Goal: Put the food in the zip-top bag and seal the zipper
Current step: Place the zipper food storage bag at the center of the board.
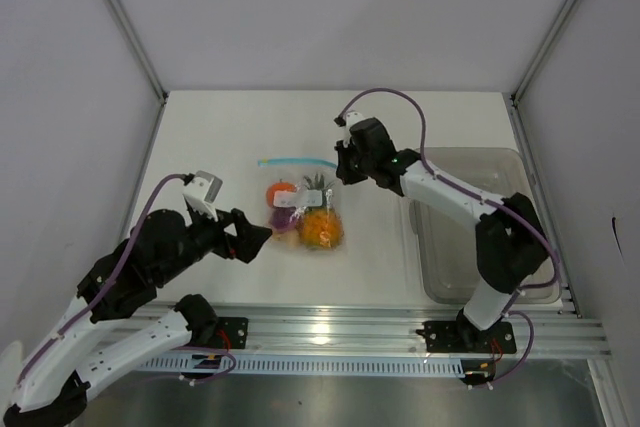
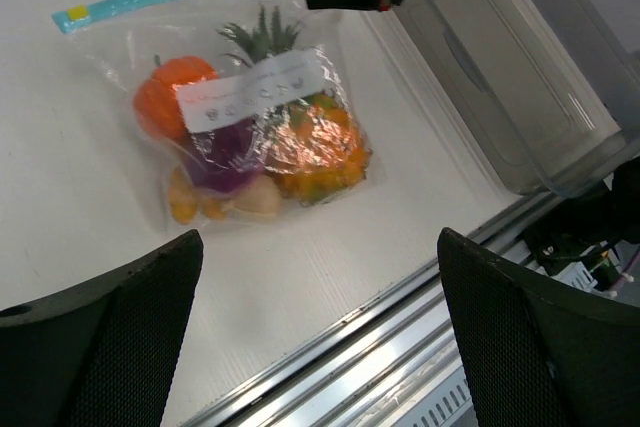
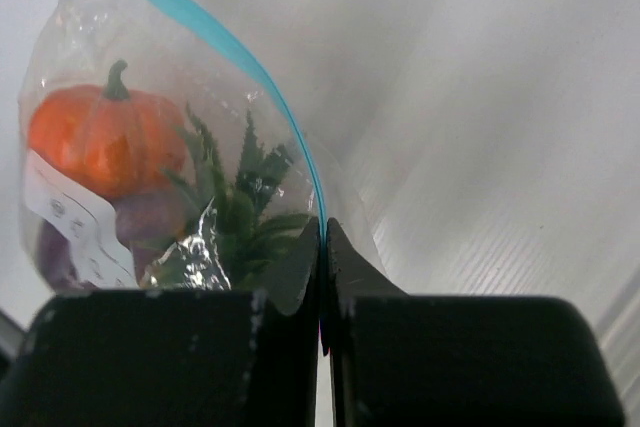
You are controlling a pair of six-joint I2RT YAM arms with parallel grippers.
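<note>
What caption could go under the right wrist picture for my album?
The right arm's shut fingers pinch the teal zipper of the clear bag, toy food inside.

Lower centre, the right gripper (image 3: pixel 322 247) pinches the teal zipper (image 3: pixel 300 139) of the zip-top bag (image 3: pixel 75 37), with orange food (image 3: pixel 100 142) and a green crown (image 3: pixel 235 212) at left.

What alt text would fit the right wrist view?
The right gripper is pinched shut on the teal zipper at the edge of the clear zip-top bag. Inside the bag are an orange toy food and green pineapple leaves.
</note>
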